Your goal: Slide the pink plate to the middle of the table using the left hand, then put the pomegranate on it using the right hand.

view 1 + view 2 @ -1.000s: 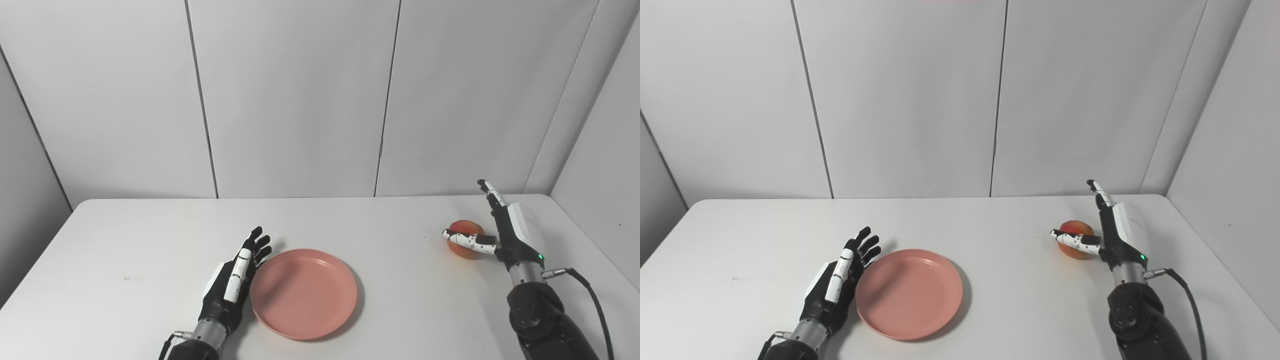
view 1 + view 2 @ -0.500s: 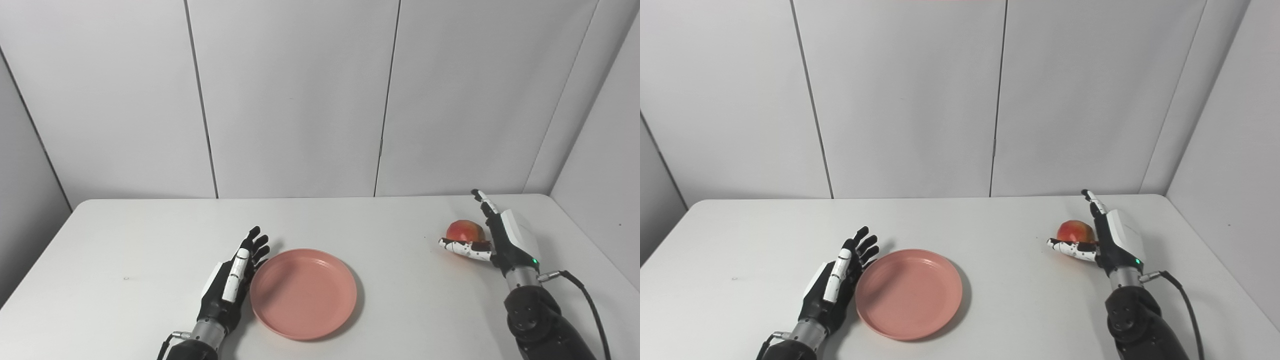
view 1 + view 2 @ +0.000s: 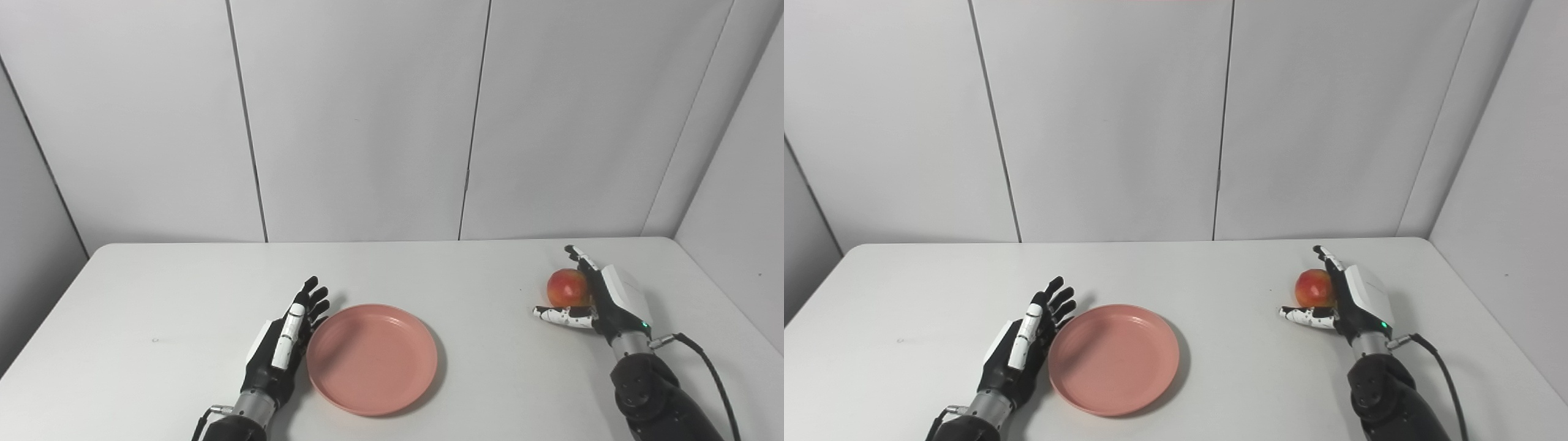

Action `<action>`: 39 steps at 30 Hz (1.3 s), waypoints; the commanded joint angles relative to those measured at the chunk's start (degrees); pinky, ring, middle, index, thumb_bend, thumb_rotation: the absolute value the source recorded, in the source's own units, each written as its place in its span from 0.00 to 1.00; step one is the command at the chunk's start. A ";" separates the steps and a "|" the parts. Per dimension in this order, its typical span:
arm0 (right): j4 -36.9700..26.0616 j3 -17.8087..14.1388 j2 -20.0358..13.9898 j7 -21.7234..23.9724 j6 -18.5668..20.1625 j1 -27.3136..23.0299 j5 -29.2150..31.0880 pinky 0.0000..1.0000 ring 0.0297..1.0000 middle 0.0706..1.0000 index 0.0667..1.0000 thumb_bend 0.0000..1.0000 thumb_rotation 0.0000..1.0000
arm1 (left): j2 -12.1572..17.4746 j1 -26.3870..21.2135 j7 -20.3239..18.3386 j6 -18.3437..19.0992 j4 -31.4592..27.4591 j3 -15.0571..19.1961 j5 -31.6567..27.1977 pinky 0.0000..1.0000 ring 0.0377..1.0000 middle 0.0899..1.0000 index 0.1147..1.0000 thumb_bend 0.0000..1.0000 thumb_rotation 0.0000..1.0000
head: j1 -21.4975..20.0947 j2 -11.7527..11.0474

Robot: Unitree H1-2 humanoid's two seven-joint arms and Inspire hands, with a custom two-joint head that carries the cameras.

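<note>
1 pomegranate (image 3: 567, 286) beside open right hand (image 3: 603, 298)

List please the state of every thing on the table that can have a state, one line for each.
pink plate: upright, empty, flat on the table.
pomegranate: on the table, not on the plate, beside the right hand.
left hand: open, fingers apart, beside the plate's left rim.
right hand: open, holding nothing.

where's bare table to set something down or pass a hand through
Bare table lies left of the left hand, across the far strip, and between the round pink plate and the red pomegranate. It is crowded where the open right hand cups the fruit.
</note>
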 commanded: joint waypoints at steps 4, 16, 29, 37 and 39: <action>-0.10 -0.18 -1.10 -2.39 -0.42 -3.06 -0.31 0.66 0.75 0.80 0.81 0.75 0.15 | 0.22 -0.32 0.32 0.50 -0.57 0.33 -0.19 0.93 0.96 0.96 0.96 0.51 1.00 | 0.04 0.32; 1.20 -0.88 -0.37 -7.96 -2.66 -3.00 -0.06 0.49 0.56 0.61 0.67 0.60 0.00 | 0.31 -0.53 0.00 0.01 -0.27 0.11 0.16 0.93 0.96 0.96 0.96 0.52 1.00 | 0.13 0.49; 1.11 -0.53 -0.42 -11.38 -3.93 -2.88 -0.15 0.39 0.46 0.40 0.50 0.52 0.00 | 0.16 -0.49 0.43 0.30 -0.53 0.00 0.71 0.92 0.96 0.96 0.96 0.51 1.00 | 0.27 0.36; -0.62 -0.82 0.16 -13.63 -6.30 -2.64 0.55 0.40 0.47 0.41 0.50 0.52 0.00 | -0.07 -0.73 0.58 -0.29 0.25 -0.24 1.04 0.92 0.96 0.96 0.97 0.51 1.00 | 0.83 -0.02; -1.65 -1.11 0.46 -13.76 -6.99 -2.45 1.04 0.40 0.46 0.41 0.50 0.52 0.00 | -0.13 -0.90 0.54 -0.40 0.62 -0.36 1.05 0.92 0.96 0.96 0.97 0.52 1.00 | 1.15 -0.16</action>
